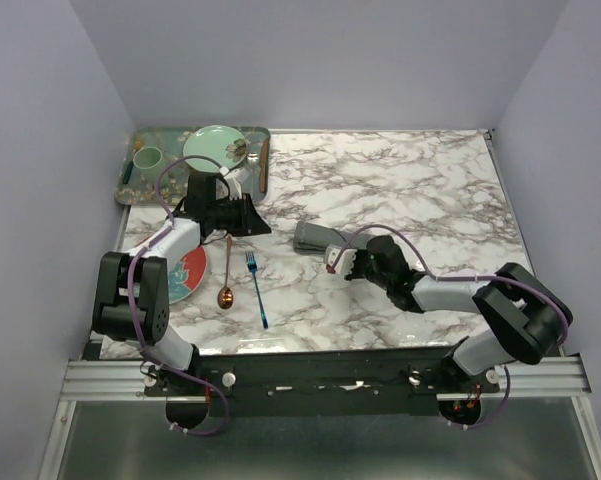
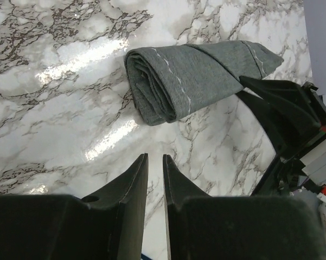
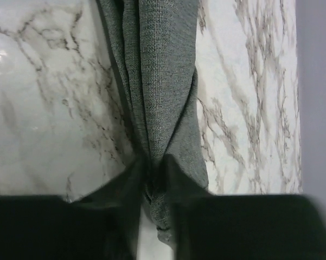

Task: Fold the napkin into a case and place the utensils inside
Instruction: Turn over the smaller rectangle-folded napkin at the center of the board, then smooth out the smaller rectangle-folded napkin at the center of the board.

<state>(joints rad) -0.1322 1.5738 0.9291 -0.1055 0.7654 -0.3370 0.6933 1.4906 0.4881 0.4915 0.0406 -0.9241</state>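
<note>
The right gripper [image 3: 154,169] is letting go of one end of the napkin [image 3: 157,81], its two dark fingers [image 3: 131,181] opening on either side with the cloth still bunched between them. From that end the napkin runs away across the marble table [image 1: 420,180] as a narrow, folded dark grey bundle, with a thin lighter stitched line showing along its layers in the left wrist view. In the top view it lies near the middle of the table, its free, rolled end pointing towards the left arm. The left gripper [image 2: 154,162] hangs above the table short of that rolled end, apart from it, its fingers nearly together with only a thin slit between them and nothing in it. Nearer the arms' bases, on the left half of the table, the blue fork [image 1: 257,290] and the copper spoon [image 1: 227,275] lie side by side on the bare marble, close but not touching, well apart from the napkin. Just left of the spoon a red and blue plate [image 1: 187,277] sits partly under the left arm. At the far left corner a patterned green tray [image 1: 126,183] holds a pale green plate [image 1: 213,146], a green cup [image 1: 147,157] and a brown-handled utensil [image 1: 265,165].
</note>
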